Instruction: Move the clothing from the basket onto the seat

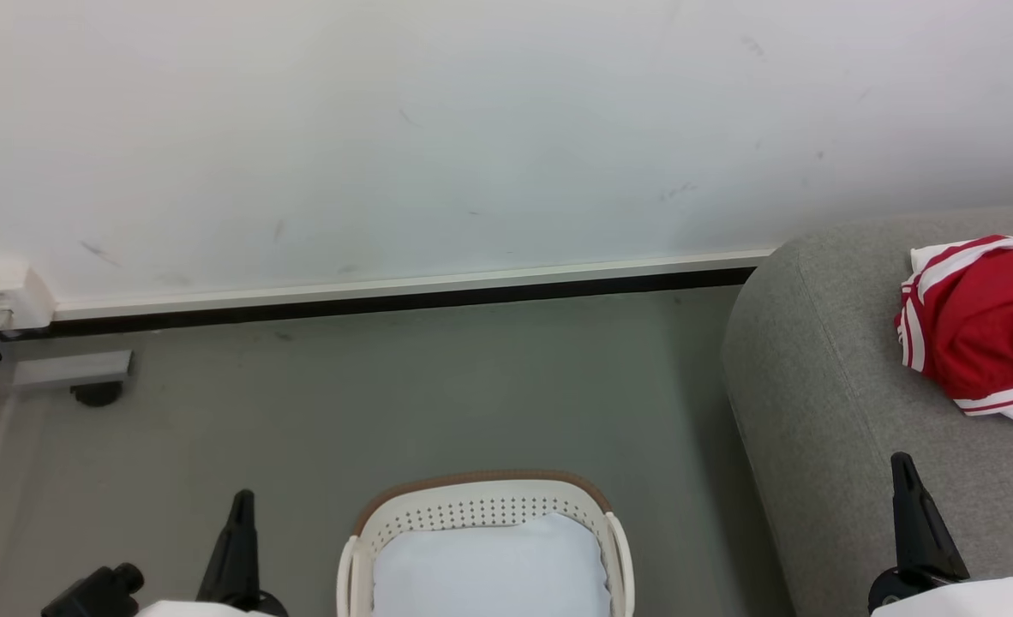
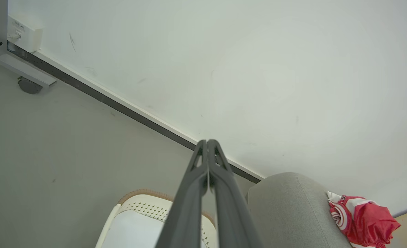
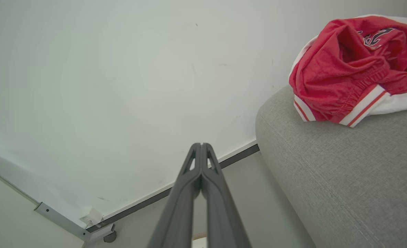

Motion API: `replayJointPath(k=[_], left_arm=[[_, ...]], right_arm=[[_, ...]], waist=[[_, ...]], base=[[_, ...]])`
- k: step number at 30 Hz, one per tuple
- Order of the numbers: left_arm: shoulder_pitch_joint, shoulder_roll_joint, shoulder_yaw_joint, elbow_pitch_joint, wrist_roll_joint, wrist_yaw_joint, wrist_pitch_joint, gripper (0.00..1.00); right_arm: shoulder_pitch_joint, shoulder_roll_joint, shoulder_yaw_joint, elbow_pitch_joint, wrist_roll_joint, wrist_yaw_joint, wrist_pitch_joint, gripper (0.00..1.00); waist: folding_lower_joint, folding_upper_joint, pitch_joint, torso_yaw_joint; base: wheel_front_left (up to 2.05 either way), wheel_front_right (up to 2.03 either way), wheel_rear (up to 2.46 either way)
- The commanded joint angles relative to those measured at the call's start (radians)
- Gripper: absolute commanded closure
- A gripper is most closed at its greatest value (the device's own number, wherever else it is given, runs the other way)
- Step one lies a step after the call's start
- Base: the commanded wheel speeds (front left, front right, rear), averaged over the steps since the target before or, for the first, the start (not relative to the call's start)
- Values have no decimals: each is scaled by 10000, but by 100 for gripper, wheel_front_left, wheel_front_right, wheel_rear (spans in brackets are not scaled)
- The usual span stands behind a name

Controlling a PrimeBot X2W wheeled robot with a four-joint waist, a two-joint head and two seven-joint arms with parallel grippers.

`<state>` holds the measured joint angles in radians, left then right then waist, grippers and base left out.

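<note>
Confirming tool state first: how do the two grippers stand? (Operator)

Left gripper (image 2: 207, 143): fingers pressed together tip to tip, nothing between them. Right gripper (image 3: 201, 146): the same, closed and empty. Both point toward the wall (image 1: 472, 128), clear of everything. (Technician)

Locate the clothing. (Operator)

The clothing (image 3: 341, 72) lies bunched on top of the seat (image 1: 815, 386), toward the seat's back edge by the wall and set in from its rounded end. It is ahead and to the right of the right gripper, apart from it. The left gripper is well apart from it, with the basket between, so the right arm is the nearer one. The heap spreads wider than it stands, along the seat top. Its far side runs off the head view, so the full long axis cannot be told. (Technician)

Contents of the basket? (Operator)

The basket (image 1: 481, 480) stands on the floor (image 1: 386, 394) between the two grippers, near the seat's rounded end. A pale flat pad (image 1: 489, 566) covers its inside. No red fabric shows on the pad or over the rim. The basket's near part is cut off by the view's lower edge, so that part is unverified. (Technician)

Assessment? (Operator)

Judged from this layout, the transfer looks complete or nearly so. Any further move would depend on whether something red lies in the basket's hidden near part. (Technician)
</note>
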<state>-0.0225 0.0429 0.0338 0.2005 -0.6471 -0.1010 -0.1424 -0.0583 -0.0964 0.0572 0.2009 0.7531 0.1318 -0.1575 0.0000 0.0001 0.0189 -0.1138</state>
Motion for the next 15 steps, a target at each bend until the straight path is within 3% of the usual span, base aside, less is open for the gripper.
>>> replayJointPath(k=[1,15], left_arm=[[-258,53,88,-78,-518,-50,112,100],[-391,63,228,14,-2280,-104,584,100]], right_arm=[[-251,-30,-113,-80,489,-5,114,100],[-320,12,-353,10,2109,-7,559,100]], waist=[[0,-1,-4,27],[0,-1,-24,176]], base=[[0,0,0],[0,0,0]])
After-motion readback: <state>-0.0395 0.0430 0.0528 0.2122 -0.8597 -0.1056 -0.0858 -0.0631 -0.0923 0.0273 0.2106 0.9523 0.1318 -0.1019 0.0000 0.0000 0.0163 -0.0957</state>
